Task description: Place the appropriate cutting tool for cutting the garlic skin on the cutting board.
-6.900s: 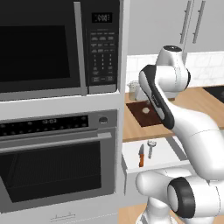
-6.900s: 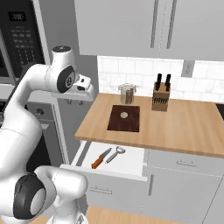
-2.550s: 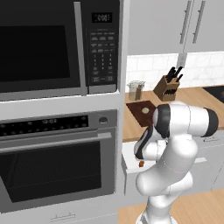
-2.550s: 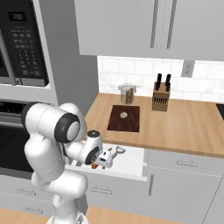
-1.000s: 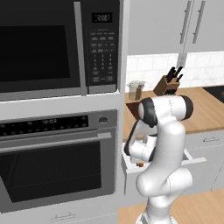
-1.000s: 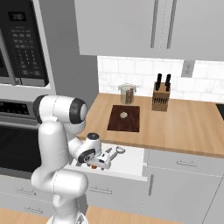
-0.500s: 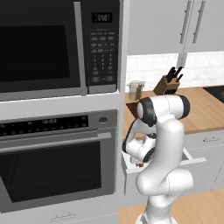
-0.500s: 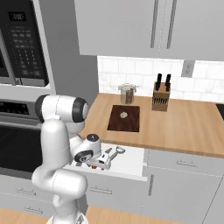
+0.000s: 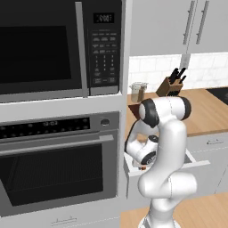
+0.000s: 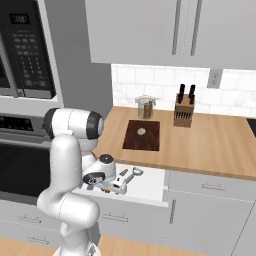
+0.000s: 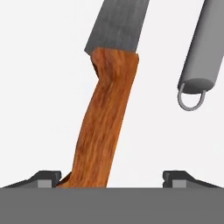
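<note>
The cutting tool (image 11: pixel 107 127) lies on the white drawer floor, its orange-red handle running up to a grey blade. My gripper (image 11: pixel 113 178) hangs straight over the handle's end, open, with the handle between the fingertips (image 11: pixel 47 177) and close to the left one. In the right base view my gripper (image 10: pixel 106 186) reaches down into the open drawer (image 10: pixel 146 189). The dark brown cutting board (image 10: pixel 142 136) lies on the counter behind it, with the small whitish garlic (image 10: pixel 141 131) on it. In the left base view the hand (image 9: pixel 145 155) is low in the drawer.
A grey metal utensil (image 11: pixel 203 52) with a ring at its end lies beside the knife, and shows in the drawer (image 10: pixel 131 175). A glass jar (image 10: pixel 145 106) and a knife block (image 10: pixel 183 111) stand at the back of the counter. Oven and microwave (image 9: pixel 53 49) are on the left.
Over several seconds the arm swung down from above the counter into the open drawer. In the last second it has hardly moved, staying low over the knife.
</note>
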Motion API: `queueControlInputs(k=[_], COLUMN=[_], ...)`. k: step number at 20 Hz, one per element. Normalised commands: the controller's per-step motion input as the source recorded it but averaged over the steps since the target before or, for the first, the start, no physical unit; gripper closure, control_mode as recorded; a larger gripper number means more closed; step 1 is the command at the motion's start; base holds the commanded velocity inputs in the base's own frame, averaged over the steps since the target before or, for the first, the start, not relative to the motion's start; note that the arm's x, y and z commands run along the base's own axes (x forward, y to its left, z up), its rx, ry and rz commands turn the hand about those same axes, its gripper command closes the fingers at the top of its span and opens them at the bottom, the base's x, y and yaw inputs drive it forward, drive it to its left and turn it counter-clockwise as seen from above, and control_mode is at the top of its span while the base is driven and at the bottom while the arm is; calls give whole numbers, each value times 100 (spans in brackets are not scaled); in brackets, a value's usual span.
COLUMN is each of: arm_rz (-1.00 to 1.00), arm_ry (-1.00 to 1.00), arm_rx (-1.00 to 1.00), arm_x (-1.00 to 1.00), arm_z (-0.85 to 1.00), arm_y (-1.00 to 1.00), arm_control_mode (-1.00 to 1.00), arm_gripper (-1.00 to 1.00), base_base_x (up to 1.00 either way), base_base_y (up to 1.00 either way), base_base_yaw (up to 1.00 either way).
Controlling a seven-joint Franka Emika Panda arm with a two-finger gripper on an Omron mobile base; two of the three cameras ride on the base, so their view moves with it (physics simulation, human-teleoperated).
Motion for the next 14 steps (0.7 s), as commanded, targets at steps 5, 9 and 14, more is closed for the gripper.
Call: queueControlInputs(k=[5, 9, 14], arm_rz=[0, 0, 0], arm_ry=[0, 0, -6], arm_rx=[0, 0, 0], arm_x=[1, 0, -32], arm_z=[-17, -7, 8], arm_y=[0, 0, -7], arm_control_mode=[-100, -100, -100], arm_gripper=[100, 100, 100], base_base_x=[0, 0, 0], base_base_y=[0, 0, 0], base_base_yaw=[0, 0, 0])
